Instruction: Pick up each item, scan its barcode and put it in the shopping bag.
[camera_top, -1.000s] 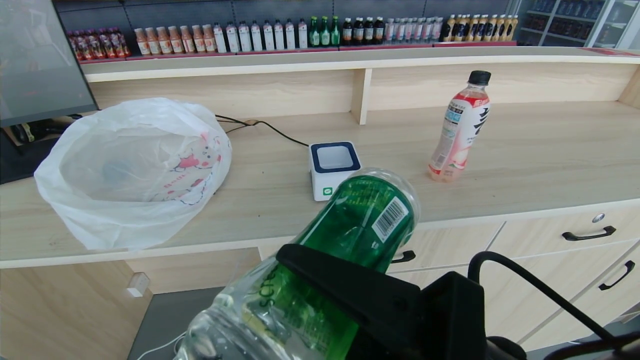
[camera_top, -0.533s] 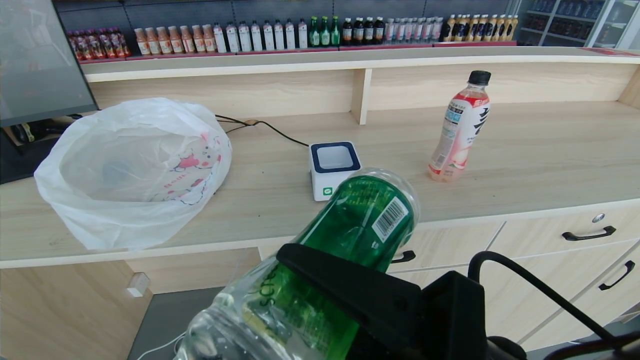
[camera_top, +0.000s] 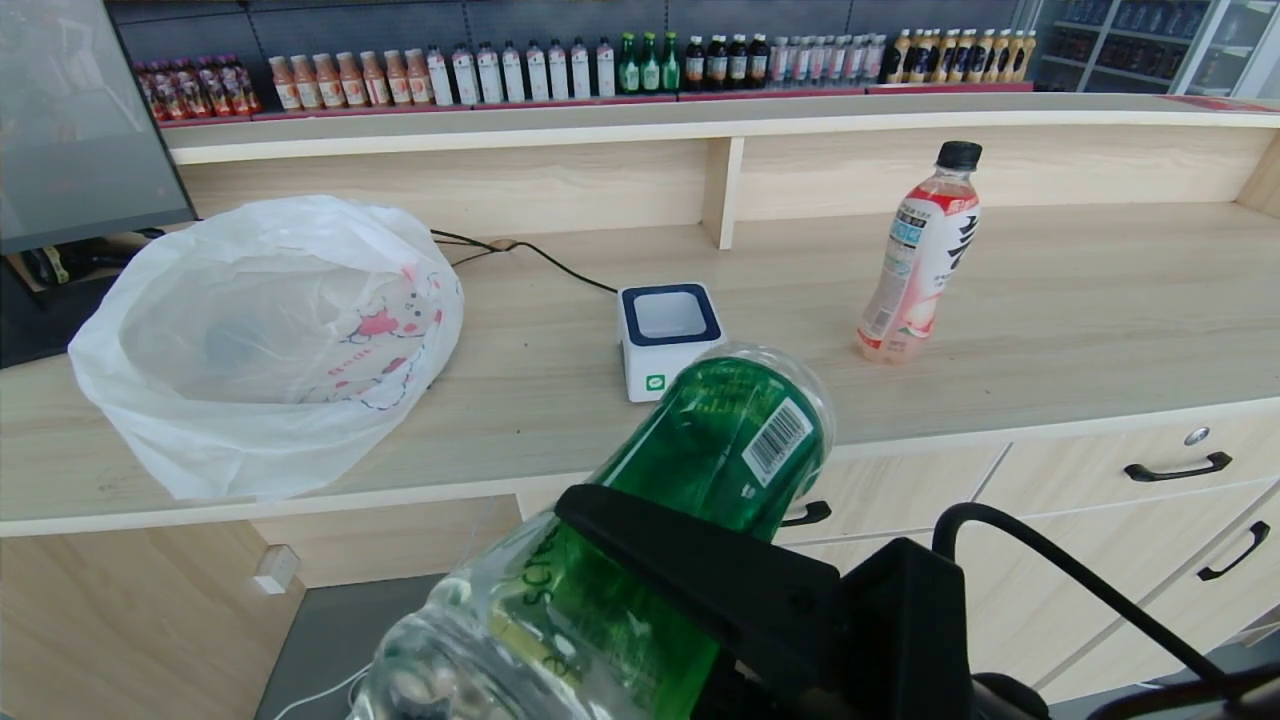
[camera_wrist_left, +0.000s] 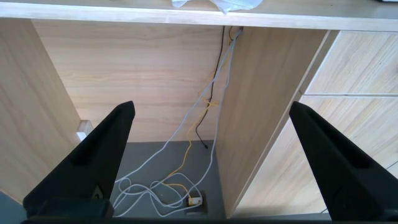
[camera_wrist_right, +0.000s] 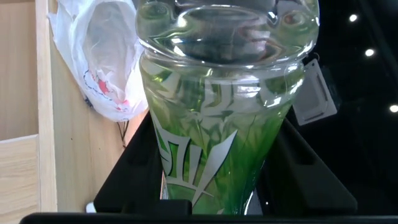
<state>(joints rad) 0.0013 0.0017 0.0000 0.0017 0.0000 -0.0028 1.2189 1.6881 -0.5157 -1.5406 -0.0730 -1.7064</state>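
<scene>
Holding: my right end effector (camera_top: 690, 590) pinches the green bottle (camera_top: 690, 460), tilted, barcode (camera_top: 778, 440) facing up, just near of the table (camera_top: 1050, 320) edge, in front of the scanner (camera_top: 665, 335).
Left end effector (camera_wrist_left: 211, 162): fingers spread; I see it low, facing the open cabinet bay (camera_wrist_left: 143, 81).
Shopping bag (camera_top: 260, 340): open, on the table's left.
Pink bottle (camera_top: 920, 260): upright, right of the scanner.

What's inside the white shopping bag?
The shopping bag stands open on the counter. Inside I see only crumpled white plastic with a pink print. A faint grey patch shows near the bottom, but the folds hide whether anything lies there.
</scene>
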